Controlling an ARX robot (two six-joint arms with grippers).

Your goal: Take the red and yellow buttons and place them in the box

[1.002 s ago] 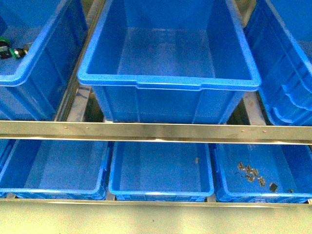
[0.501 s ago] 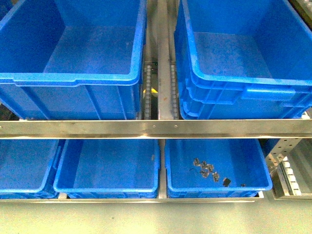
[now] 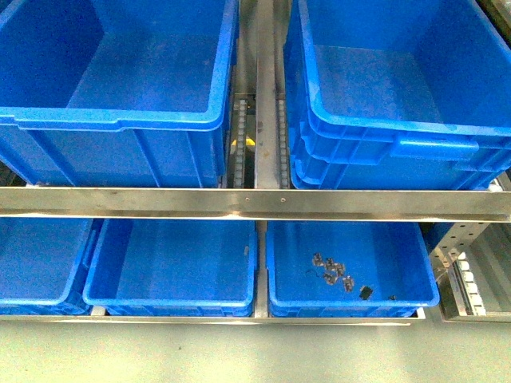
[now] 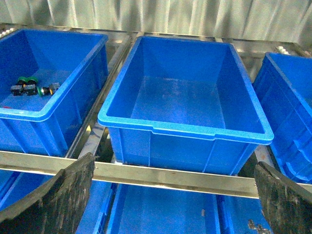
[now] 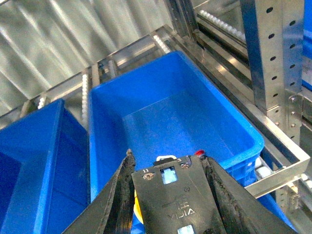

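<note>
My right gripper (image 5: 168, 163) is shut on the red and yellow buttons (image 5: 165, 195). A black switch body fills the space between the fingers (image 5: 222, 195), with a red edge at the tip and a yellow patch at one side. It hangs above the open box (image 5: 170, 112), a deep blue crate. In the front view the box (image 3: 383, 144) stands at the upper right with doubled rims, and no arm shows there. My left gripper (image 4: 170, 204) is open and holds nothing; its fingers (image 4: 58, 195) frame a steel shelf rail.
A single-rimmed blue crate (image 3: 112, 120) sits upper left. Lower-shelf crates sit under the steel rail (image 3: 255, 203); the right one holds small dark parts (image 3: 339, 275). Green-capped switches (image 4: 29, 87) lie in a far crate. A perforated steel post (image 5: 273, 58) stands beside the box.
The front view has swung to the right: the single crate that was centred now sits at the left and the double-rimmed box has come into view at the right.
</note>
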